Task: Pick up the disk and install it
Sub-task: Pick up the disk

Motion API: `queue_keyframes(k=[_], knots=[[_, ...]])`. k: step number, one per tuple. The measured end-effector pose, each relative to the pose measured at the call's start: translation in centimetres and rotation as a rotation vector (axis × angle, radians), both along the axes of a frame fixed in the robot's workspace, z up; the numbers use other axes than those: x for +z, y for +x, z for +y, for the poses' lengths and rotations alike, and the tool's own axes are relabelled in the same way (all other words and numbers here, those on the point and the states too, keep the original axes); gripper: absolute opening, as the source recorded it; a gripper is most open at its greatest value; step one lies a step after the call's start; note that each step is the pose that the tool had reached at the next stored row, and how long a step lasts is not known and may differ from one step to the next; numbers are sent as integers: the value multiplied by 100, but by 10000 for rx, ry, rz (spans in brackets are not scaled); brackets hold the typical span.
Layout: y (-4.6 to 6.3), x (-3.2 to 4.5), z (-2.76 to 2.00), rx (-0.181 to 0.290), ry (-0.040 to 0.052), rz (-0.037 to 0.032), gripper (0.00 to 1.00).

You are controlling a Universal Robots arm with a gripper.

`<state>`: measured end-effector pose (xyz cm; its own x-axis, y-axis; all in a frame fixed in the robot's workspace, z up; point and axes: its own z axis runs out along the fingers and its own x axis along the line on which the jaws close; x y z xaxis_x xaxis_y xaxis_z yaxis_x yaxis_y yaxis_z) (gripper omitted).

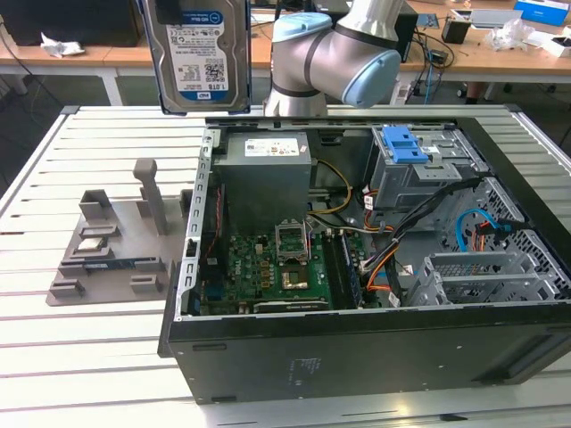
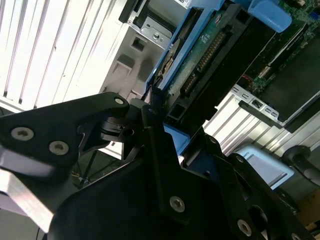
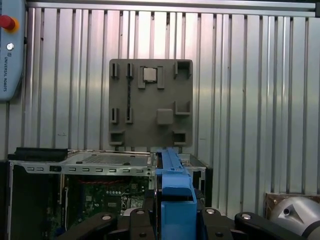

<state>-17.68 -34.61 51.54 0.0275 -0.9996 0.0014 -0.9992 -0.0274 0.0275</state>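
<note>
Clearly, the gripper [image 3: 176, 216] is clamped on the disk [image 1: 198, 53], its black fingers pinching the blue side rails so the drive hangs on edge. Held high, the disk touches nothing else. Well below the gripper lie the grey fixture [image 3: 150, 102] and the open computer case [image 1: 357, 294]. Farther across the case stands the drive cage [image 1: 428, 174].
</note>
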Motion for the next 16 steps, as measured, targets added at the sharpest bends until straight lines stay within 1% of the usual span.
queue_keyframes(k=[7,16], knots=[[18,0,-25,0,0,0,36],[36,-1,-41,0,0,0,36]])
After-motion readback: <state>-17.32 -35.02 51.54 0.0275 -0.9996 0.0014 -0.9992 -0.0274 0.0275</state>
